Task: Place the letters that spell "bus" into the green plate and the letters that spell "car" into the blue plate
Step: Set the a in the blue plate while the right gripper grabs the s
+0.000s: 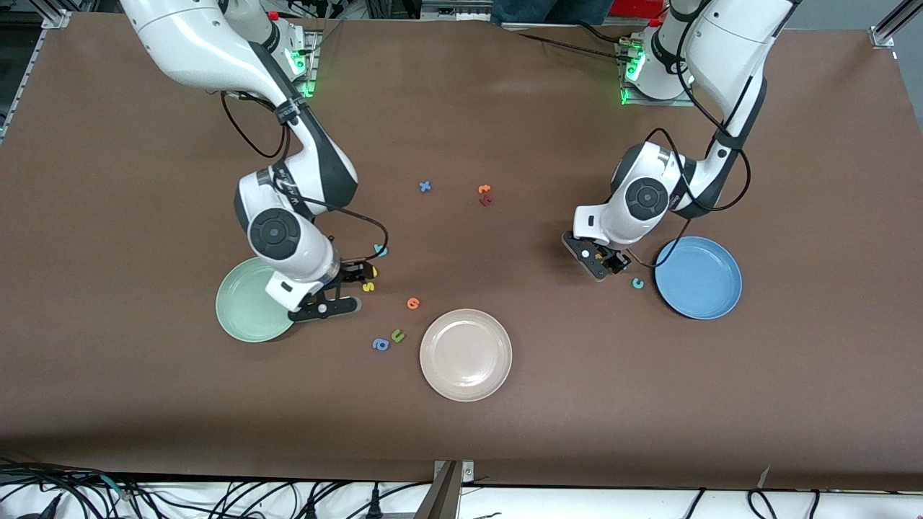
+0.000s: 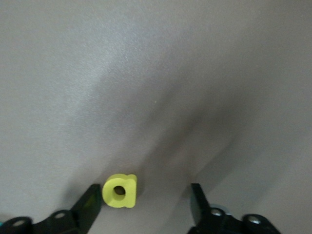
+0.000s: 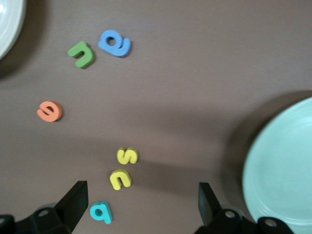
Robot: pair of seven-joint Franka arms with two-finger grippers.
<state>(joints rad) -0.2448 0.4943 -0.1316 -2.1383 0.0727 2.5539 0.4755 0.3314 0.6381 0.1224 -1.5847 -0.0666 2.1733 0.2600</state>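
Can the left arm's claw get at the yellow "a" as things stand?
Probably yes: the left claw hangs low over the table with the yellow "a" lying flat between its parted fingers, and nothing else beside it.

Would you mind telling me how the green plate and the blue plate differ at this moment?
The green plate is pale mint and lies at the right arm's end of the table; the blue plate is medium blue and lies at the left arm's end. The right arm hides part of the green plate; the blue plate shows whole. Both are round, shallow-rimmed, similar in size, and show no letters.
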